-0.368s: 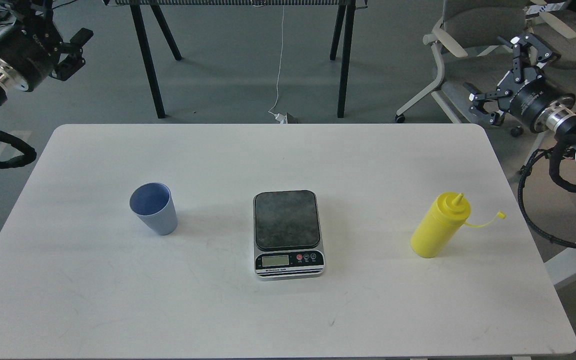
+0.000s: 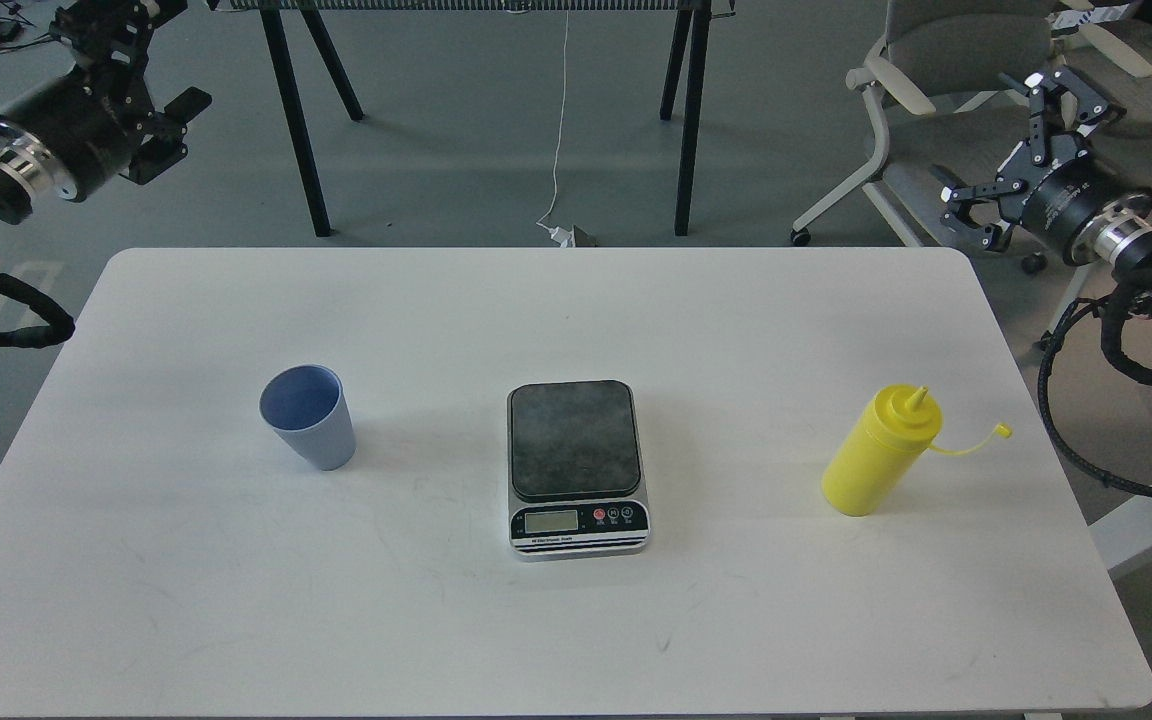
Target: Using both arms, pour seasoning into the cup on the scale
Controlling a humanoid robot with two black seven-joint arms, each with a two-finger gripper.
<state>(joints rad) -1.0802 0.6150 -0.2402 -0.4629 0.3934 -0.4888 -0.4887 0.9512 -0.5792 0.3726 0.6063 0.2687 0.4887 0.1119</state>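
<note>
Black arms – silver joint rings, looped black cables; white disc near right wrist.

I see a matt white table, a scuffed dark scale plate, and a smooth plastic cup and bottle.

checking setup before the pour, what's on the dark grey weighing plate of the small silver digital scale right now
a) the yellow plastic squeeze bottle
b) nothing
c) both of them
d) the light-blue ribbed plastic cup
b, the dark grey plate of the small silver digital scale is bare; the light-blue plastic cup stands on the white table to its left and the yellow plastic squeeze bottle to its right.
</note>
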